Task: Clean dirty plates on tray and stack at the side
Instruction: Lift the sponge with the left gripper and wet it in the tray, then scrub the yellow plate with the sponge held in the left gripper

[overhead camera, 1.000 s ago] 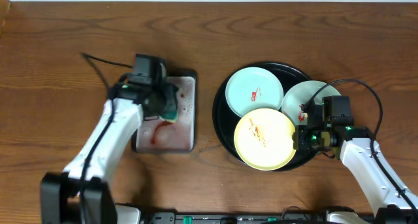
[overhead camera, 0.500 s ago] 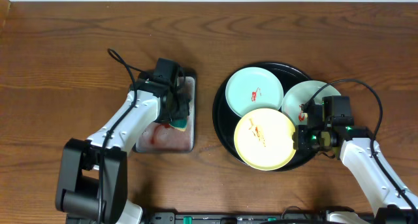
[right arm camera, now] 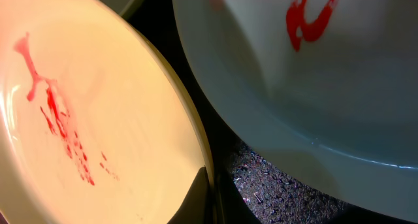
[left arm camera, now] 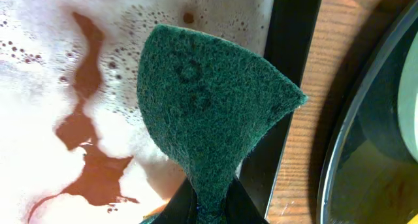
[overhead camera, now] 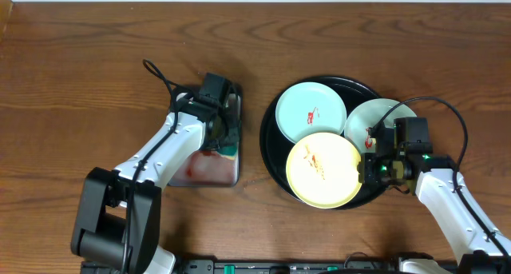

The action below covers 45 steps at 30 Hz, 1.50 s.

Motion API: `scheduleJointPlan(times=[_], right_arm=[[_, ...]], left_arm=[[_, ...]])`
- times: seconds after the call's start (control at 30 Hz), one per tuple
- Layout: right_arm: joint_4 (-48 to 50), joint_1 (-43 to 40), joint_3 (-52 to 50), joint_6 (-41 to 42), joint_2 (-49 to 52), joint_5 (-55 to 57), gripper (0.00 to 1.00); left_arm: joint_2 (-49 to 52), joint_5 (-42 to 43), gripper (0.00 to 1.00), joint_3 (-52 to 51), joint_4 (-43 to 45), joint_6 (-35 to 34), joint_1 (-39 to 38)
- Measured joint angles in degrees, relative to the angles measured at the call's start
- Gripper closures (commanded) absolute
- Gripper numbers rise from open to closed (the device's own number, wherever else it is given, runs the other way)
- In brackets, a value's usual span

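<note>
1. Nearest me, my right gripper (right arm camera: 210, 196) is pinched thin on the right rim of the yellow plate (overhead camera: 319, 172). The plate lies at the front of the black tray (overhead camera: 271, 158), with sauce streaked across its middle.
2. My left gripper (left arm camera: 206, 208) is clamped on a green sponge (left arm camera: 209, 113). The pad fans out past the fingers over the right edge of the silver tray (overhead camera: 196, 172), where reddish water pools.
3. What the next move turns on: the yellow plate lies to the sponge's right, across a strip of table (left arm camera: 307, 145) and the black rim.
4. The left arm reaches forward and angles right. The right forearm comes in from the front right to steady the plate.
5. Farthest are the left mint plate (overhead camera: 311, 112) and the right mint plate (overhead camera: 383, 118), each smeared red. The yellow plate seems to overlap both, and nothing is stacked aside yet.
</note>
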Motion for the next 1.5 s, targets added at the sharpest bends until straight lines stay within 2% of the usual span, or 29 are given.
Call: scheduleJointPlan(times=[0.17, 0.27, 0.37, 0.5, 0.7, 0.77, 0.93, 1.3, 1.5], right_arm=[[-0.02, 0.00, 0.00, 0.00, 0.00, -0.02, 0.99], [0.00, 0.00, 0.00, 0.00, 0.00, 0.00, 0.99], [-0.02, 0.00, 0.02, 0.00, 0.00, 0.00, 0.99], [0.00, 0.59, 0.00, 0.00, 0.00, -0.02, 0.99], [0.20, 4.28, 0.02, 0.07, 0.00, -0.09, 0.99], [0.44, 4.63, 0.00, 0.90, 0.00, 0.11, 0.99], [0.46, 4.63, 0.00, 2.80, 0.00, 0.87, 0.99], [0.48, 4.63, 0.00, 4.22, 0.00, 1.22, 0.99], [0.44, 4.63, 0.00, 4.44, 0.00, 1.31, 0.99]], left_arm=[[0.00, 0.17, 0.93, 0.00, 0.07, -0.13, 0.00], [-0.52, -1.09, 0.93, 0.44, -3.82, 0.55, -0.04], [-2.32, -2.38, 0.93, 4.39, -8.59, 2.95, -0.26], [-4.81, -1.88, 0.93, 8.63, -7.72, 4.26, -1.51], [-5.14, 1.53, 0.93, 9.51, -1.38, 3.98, -10.38], [-4.87, 2.25, 0.93, 9.51, 1.68, 3.72, -15.63], [-2.16, 2.93, 0.93, 9.51, 6.91, -0.24, -23.06], [5.88, 4.87, 0.93, 9.51, 9.60, -7.37, -32.17], [6.69, 1.44, 0.93, 9.51, 4.04, -7.91, -34.03]])
